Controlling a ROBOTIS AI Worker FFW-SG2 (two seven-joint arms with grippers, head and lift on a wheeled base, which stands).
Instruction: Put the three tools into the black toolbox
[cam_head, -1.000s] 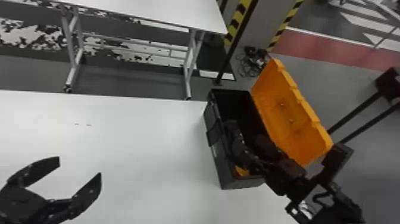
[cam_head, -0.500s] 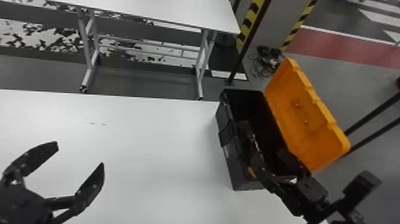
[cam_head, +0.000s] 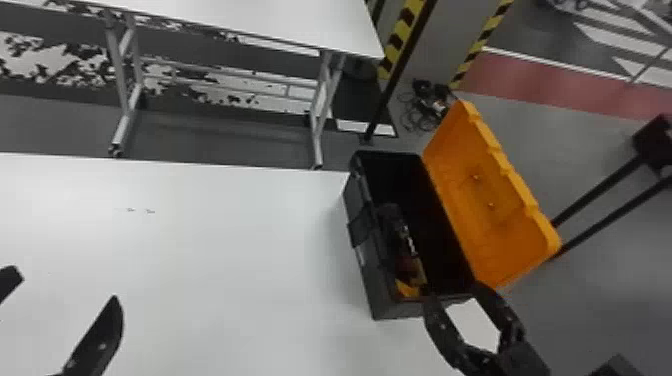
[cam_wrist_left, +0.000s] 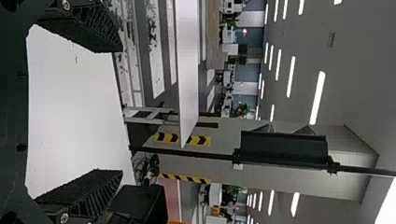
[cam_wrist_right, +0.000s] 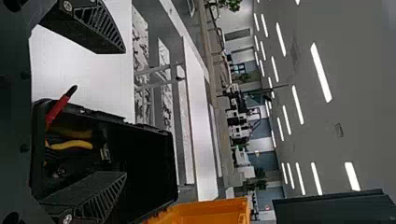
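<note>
In the head view the black toolbox (cam_head: 367, 280) stands open at the table's right, with yellow-orange and red tool parts (cam_head: 410, 290) at its near end. My right gripper (cam_head: 456, 296) is open at that end. The right wrist view has the right gripper (cam_wrist_right: 125, 112) around part of the toolbox (cam_wrist_right: 161, 133), where a red and black tool (cam_wrist_right: 58, 109) pokes past the rim and yellow handles (cam_wrist_right: 72, 145) lie inside. My left gripper (cam_head: 57, 310) is over the table's left part, also open in the left wrist view (cam_wrist_left: 122, 111), with nothing between its fingers.
The orange lid (cam_head: 485, 200) leans back to the toolbox's right. Bare white table (cam_head: 225, 250) stretches between the left gripper and the toolbox. Beyond it are another white table (cam_head: 280, 20), a dark post (cam_head: 400, 70) and cables on the floor (cam_head: 425, 107).
My right gripper has drawn back from over the toolbox to its near end. The left gripper sits lower and farther left in the head view, which has itself shifted a little.
</note>
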